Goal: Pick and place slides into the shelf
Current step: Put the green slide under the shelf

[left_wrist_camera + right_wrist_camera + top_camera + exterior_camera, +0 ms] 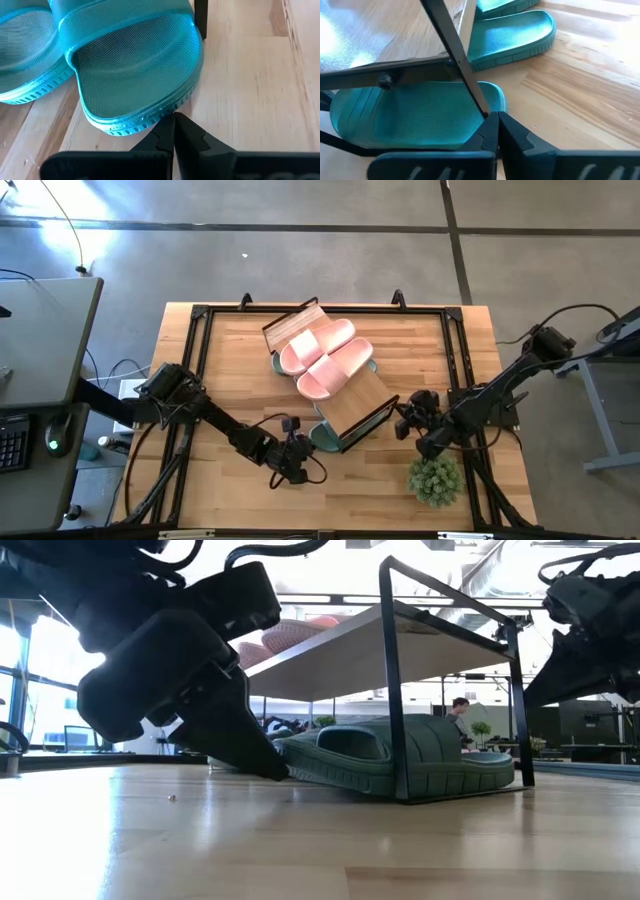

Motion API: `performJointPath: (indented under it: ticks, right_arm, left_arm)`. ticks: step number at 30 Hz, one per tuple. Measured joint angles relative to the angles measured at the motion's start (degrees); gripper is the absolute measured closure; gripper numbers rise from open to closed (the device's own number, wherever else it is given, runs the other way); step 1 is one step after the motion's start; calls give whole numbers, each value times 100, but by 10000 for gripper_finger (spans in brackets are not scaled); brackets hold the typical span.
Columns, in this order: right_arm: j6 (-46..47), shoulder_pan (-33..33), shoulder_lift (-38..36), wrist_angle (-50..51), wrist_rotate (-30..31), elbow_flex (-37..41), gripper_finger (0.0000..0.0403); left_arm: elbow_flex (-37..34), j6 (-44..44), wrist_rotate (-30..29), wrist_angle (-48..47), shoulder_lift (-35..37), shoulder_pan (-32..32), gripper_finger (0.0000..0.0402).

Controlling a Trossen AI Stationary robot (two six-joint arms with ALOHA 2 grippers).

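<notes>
Both arms are down low at the near end of the shelf (330, 375), and both sets of fingers are pressed together, gripping nothing. The left gripper (174, 131) has its closed tips right at the edge of a green slide (135, 65) lying on the surface (230, 380) under the shelf. The right gripper (497, 131) sits tight against a black frame leg, with another green slide (410, 115) just beyond it. Up top, two pink slides (325, 355) lie side by side on the plank.

Here's the risk: closed tips nudging a rubber sole can shove it further than wanted, or twist it so it pokes out past the frame. Rubber on wood tends to grab, so a push may skew the slide, not move it straight. On the right, the tips are so near that thin leg that any sideways drift could knock the shelf. It looks light, it sits at an angle, and a jolt could shift it or tip the pink pair off. The potted plant (436, 478) stands close by the right arm, also in the firing line.

The surface is pale wood planks ringed by a black frame. Beyond it lie a concrete floor and a desk with a keyboard. Level with the surface, an office shows behind, with windows and a person well back.
</notes>
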State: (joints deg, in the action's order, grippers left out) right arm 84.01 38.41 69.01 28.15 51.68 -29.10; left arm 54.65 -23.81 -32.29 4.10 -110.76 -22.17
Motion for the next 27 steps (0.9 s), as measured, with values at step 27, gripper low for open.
performJointPath:
  ticks: [27]
  right_arm:
    - [-46, -63, 4, -261, -241, 3, 403]
  left_arm:
    - [20, 59, 392, 860, -447, 10, 401]
